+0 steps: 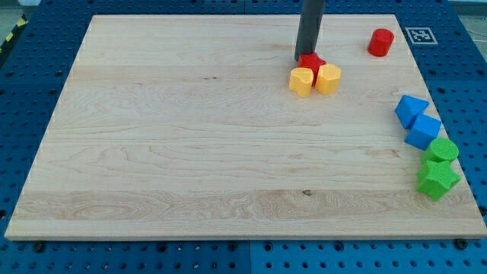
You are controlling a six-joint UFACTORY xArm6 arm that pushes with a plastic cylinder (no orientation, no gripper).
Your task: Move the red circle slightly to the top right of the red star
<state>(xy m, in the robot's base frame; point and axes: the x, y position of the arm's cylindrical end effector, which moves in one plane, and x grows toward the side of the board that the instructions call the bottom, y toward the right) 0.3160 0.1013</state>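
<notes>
Viewing the single camera view, we find a wooden board on a blue perforated table. Our arm carries no gripper, so there is nothing to open or close and nothing is held; it ends in a dark rod whose lower end, my tip, rests at the 12 o'clock edge of the red star, touching it or very nearly so.

The red star is partly hidden behind the yellow blocks. Two yellow blocks sit against it: a yellow heart-like block at its 7 o'clock and a yellow block at its 5 o'clock, with a narrow gap between the two.

The red circle, a short upright cylinder, stands near the board's upper right corner. From my tip it lies at about 2 o'clock, well apart. From the star it already lies toward the top right, but too far out.

We judge that the coming move turns on this bearing: the cylinder must be pushed toward 8 o'clock, so the tip must first get round to its 2 o'clock side without disturbing the star.

Along the board's right edge lie two blue blocks and two green blocks, clear of the working path.
</notes>
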